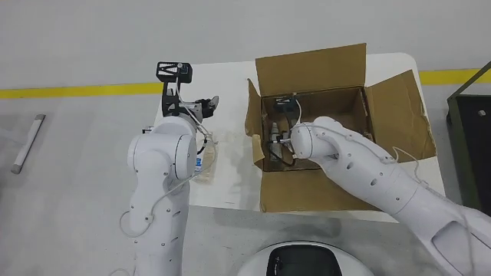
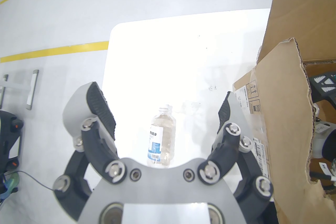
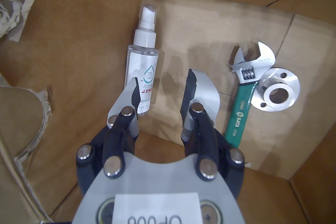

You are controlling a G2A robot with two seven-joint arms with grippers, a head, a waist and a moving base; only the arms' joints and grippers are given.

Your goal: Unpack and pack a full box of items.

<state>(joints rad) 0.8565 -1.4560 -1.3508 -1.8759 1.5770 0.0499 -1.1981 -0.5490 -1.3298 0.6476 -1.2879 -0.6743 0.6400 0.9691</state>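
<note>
An open cardboard box [image 1: 337,96] stands on the right part of the white table [image 1: 222,192]. My right gripper [image 3: 162,78] hangs open inside it, low over the box floor [image 3: 197,25]. One fingertip [image 3: 134,88] overlaps a clear spray bottle [image 3: 143,62] lying flat. A green-handled adjustable wrench [image 3: 246,93] and a round metal flange [image 3: 275,91] lie just beyond the other finger. Left of the box, my left gripper [image 2: 165,109] is held wide open above the table [image 2: 170,51]. A small clear labelled bottle [image 2: 161,138] lies on its side below it, untouched.
Torn cardboard edges show at one side of the box. The box's torn side flap [image 2: 283,104] stands up close beside the left gripper [image 1: 190,90]. Bare table stretches beyond the small bottle. A dark cart [image 1: 468,138] stands off the table's right end.
</note>
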